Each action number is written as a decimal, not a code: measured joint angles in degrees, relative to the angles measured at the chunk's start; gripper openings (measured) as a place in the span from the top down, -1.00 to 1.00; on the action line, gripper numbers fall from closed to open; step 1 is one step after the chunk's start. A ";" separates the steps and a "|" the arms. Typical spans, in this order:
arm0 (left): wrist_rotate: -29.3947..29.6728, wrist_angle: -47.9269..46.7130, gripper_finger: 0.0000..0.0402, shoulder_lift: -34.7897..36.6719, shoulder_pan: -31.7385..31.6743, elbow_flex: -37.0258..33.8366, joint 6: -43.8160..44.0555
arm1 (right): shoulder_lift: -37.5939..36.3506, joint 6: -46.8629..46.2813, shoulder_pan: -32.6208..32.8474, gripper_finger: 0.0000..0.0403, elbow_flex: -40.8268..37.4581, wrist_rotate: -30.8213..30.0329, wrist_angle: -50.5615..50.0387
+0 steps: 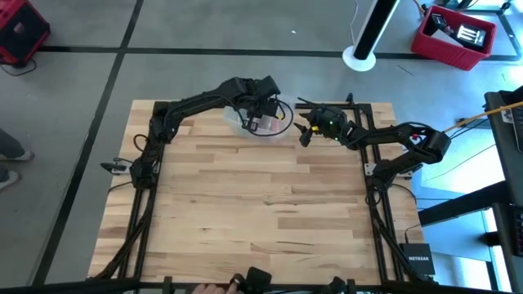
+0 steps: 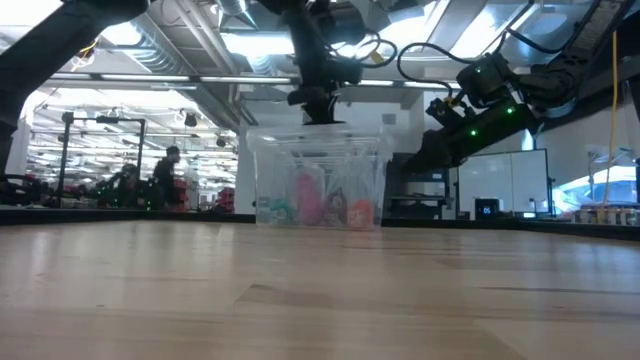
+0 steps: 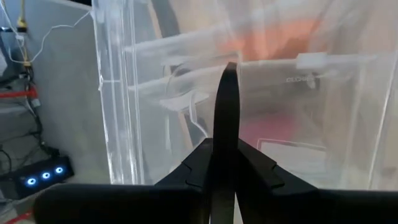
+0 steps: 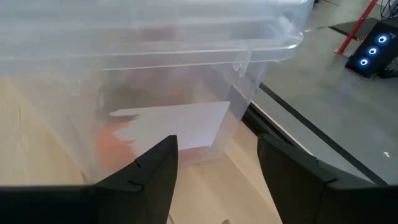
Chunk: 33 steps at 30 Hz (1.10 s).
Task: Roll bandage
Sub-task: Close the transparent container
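A clear plastic box [image 2: 270, 170] stands at the middle of the table's far edge. Inside it a pinkish-red bandage [image 2: 308, 197] shows through the wall, resting on the box's floor. My left gripper [image 3: 226, 93] hangs over the box's top, slanting down, its fingers shut together with nothing seen between them. My right gripper [image 4: 214, 180] stands open just to the right of the box, low and nearly level. The box's near right corner [image 4: 244, 93] lies ahead of its fingers, apart from them. My left gripper's shut fingertips [image 3: 229, 68] stand right at the box's upper rim [image 3: 186, 53], coming from above at a slant. I cannot tell whether they touch the plastic.
Beside the bandage in the box lie a green item [image 2: 278, 208] and an orange one [image 2: 360, 212], with a white paper label [image 4: 180, 124] on its wall. The bare wooden table top [image 1: 261, 212] stretches toward the near edge. A red bin [image 1: 453, 37] sits on the floor beyond.
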<state>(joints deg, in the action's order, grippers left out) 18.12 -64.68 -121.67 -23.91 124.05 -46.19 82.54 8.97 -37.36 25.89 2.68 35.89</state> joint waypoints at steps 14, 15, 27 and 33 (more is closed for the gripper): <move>2.94 -0.68 0.78 1.09 0.60 0.00 -0.74 | 0.00 -0.13 -0.02 -0.10 0.00 1.05 0.04; 2.96 -0.62 0.78 1.17 0.64 0.00 -0.74 | 0.00 -0.13 -0.04 -0.10 -0.02 1.05 0.04; 7.36 -2.05 0.78 1.70 0.50 0.00 -1.01 | 0.00 -0.13 -0.02 -0.10 -0.02 1.05 -0.03; 1.47 -1.77 0.78 1.68 0.44 0.00 0.70 | 0.00 -0.13 0.00 -0.10 -0.02 1.05 -0.04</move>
<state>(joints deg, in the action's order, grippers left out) 19.60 -66.46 -119.98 -23.47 124.05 -45.49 82.54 8.84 -37.36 25.87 3.73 35.84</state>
